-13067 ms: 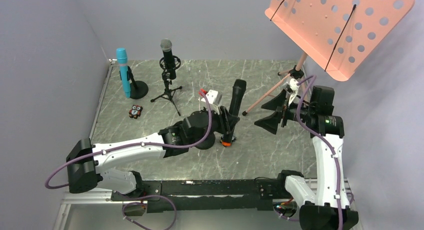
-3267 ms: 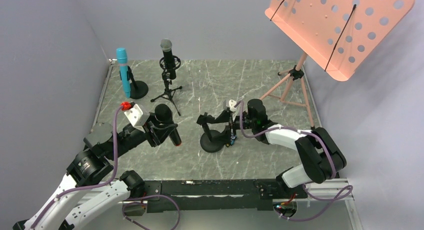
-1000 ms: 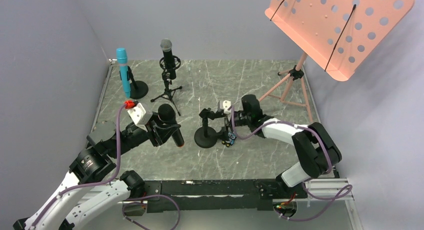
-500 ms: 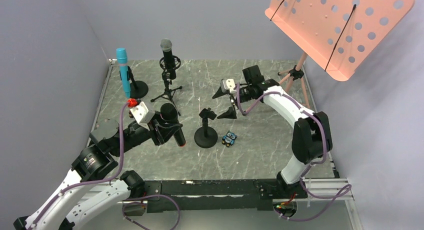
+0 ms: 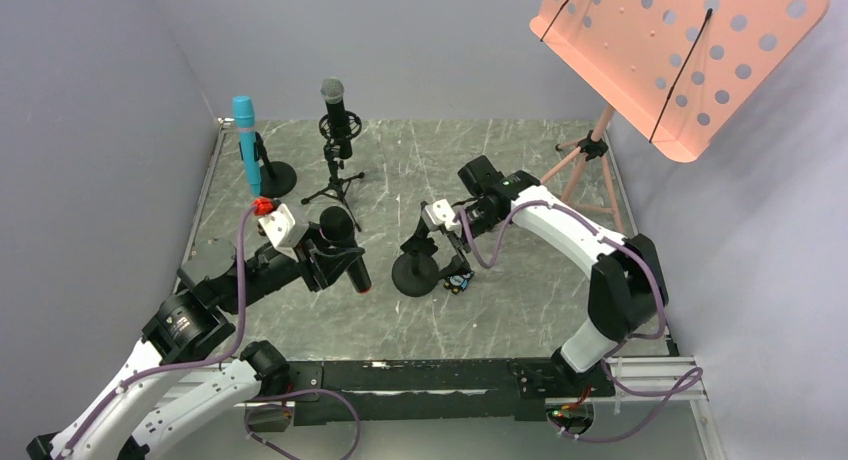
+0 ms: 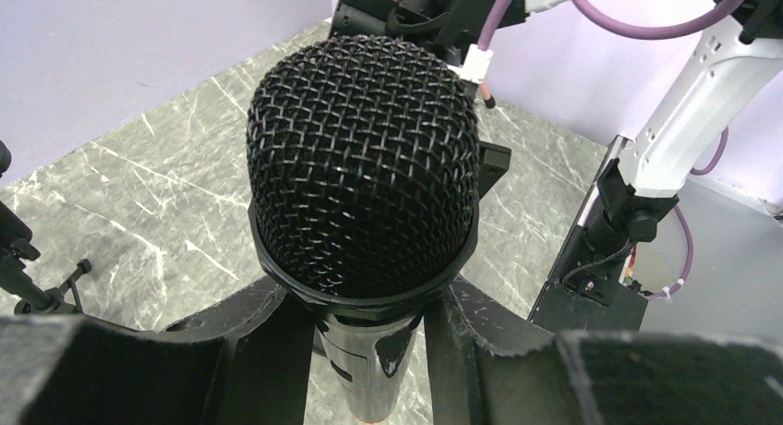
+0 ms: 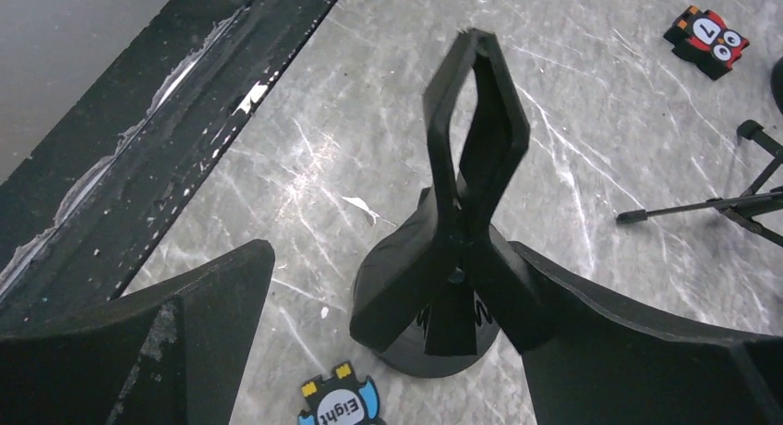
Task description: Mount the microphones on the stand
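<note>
Robotics lab cell: plain lavender-grey walls, marble-look tabletop, arm mounting rail

Bright, even, soft light from above; faint shadows only. Soft blur along near edges of the left tool, sharp just above. Slight sheen on the desk beyond.

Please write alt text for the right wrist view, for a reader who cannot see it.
An empty black clip stand stands on the grey marble table, framed by the wide-open fingers of the right gripper. A small blue owl tile lies beside its round base; a red and black tile lies farther away.
</note>
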`<state>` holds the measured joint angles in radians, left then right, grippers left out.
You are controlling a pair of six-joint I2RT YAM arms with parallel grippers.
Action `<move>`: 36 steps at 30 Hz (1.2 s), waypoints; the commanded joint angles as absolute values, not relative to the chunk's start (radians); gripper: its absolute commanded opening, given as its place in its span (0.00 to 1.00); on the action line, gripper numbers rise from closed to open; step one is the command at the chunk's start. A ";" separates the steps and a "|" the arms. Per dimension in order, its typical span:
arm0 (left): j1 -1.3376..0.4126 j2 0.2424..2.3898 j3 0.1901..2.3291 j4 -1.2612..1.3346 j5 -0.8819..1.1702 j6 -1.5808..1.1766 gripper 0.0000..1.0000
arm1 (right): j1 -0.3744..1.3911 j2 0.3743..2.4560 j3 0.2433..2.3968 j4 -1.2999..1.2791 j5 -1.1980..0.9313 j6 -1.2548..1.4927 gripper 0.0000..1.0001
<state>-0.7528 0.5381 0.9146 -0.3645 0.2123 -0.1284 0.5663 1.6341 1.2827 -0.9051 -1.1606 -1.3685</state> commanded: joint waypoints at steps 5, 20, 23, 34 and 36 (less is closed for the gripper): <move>-0.749 0.520 0.933 -0.297 0.224 -0.141 0.00 | 0.573 1.473 1.129 -0.543 -1.095 -0.968 0.98; -0.749 0.555 0.949 -0.277 0.246 -0.135 0.00 | 0.508 1.410 0.951 0.021 -1.064 -0.405 1.00; -0.749 0.567 0.956 -0.269 0.255 -0.130 0.00 | 0.482 1.396 0.939 0.008 -1.095 -0.440 1.00; -0.749 0.662 1.004 -0.224 0.284 -0.093 0.00 | 0.468 1.347 0.936 -0.174 -1.117 -0.616 0.93; -0.750 0.674 1.012 -0.217 0.284 -0.085 0.00 | 0.467 1.343 0.936 -0.189 -1.114 -0.629 0.88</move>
